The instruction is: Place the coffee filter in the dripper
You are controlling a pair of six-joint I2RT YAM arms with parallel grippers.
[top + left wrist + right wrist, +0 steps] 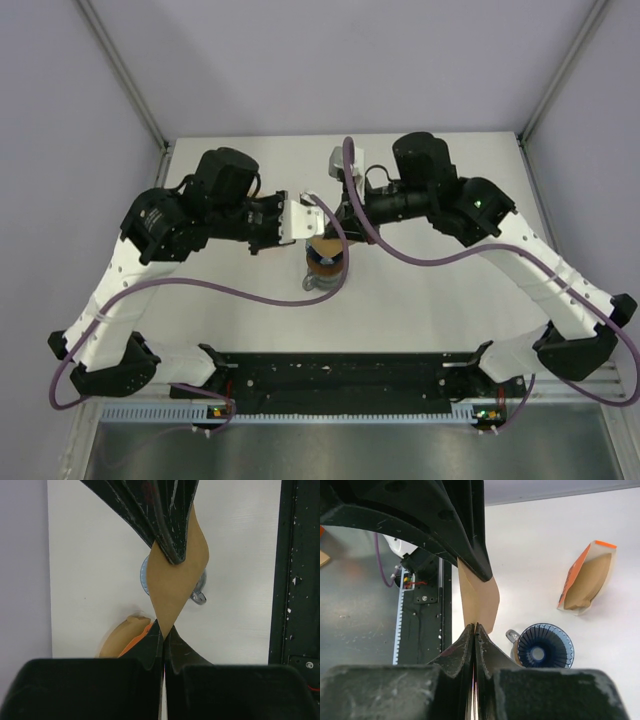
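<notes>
The coffee filter (172, 587), a thin tan paper sheet, hangs in the air between both grippers. My left gripper (164, 631) is shut on its lower corner, and my right gripper (174, 557) pinches the opposite edge from above. In the right wrist view my right gripper (475, 626) is shut on the coffee filter (481, 602), with the left gripper (481, 572) clamped on its far edge. The dripper (543, 652), a blue ribbed cone, stands open and empty just beside and below. From above, the coffee filter (325, 247) hovers over the dripper (323, 272) at the table's middle.
An orange-and-white pack of brown filters (587, 582) lies on the table beyond the dripper. A grey handle (512, 636) juts out from under the dripper. The black base rail (422, 620) runs along the near table edge. Purple cables (250, 292) loop over the table.
</notes>
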